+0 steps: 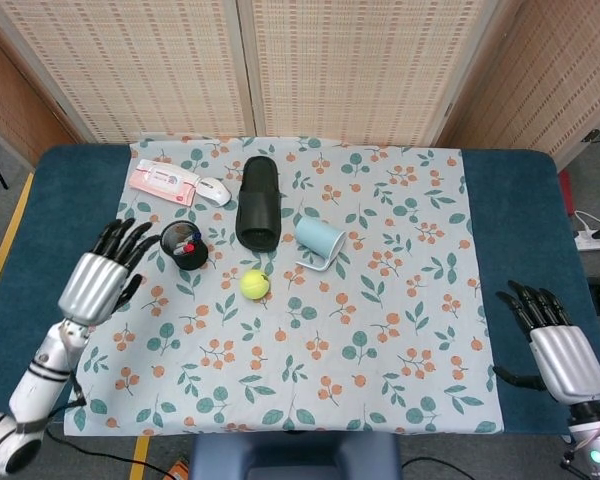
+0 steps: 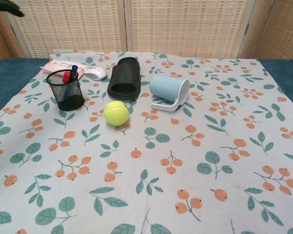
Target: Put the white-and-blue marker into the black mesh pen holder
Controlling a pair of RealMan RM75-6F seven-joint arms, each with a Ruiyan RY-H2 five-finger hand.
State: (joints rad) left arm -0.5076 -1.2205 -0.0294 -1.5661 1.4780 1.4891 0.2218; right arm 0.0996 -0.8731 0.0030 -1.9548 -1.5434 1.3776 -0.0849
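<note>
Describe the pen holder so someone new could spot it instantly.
On the floral tablecloth, look to its far-left part, in front of the pink packet and left of the black slipper. The black mesh pen holder stands upright there, the only see-through wire cup, with red and blue marker caps poking out.
</note>
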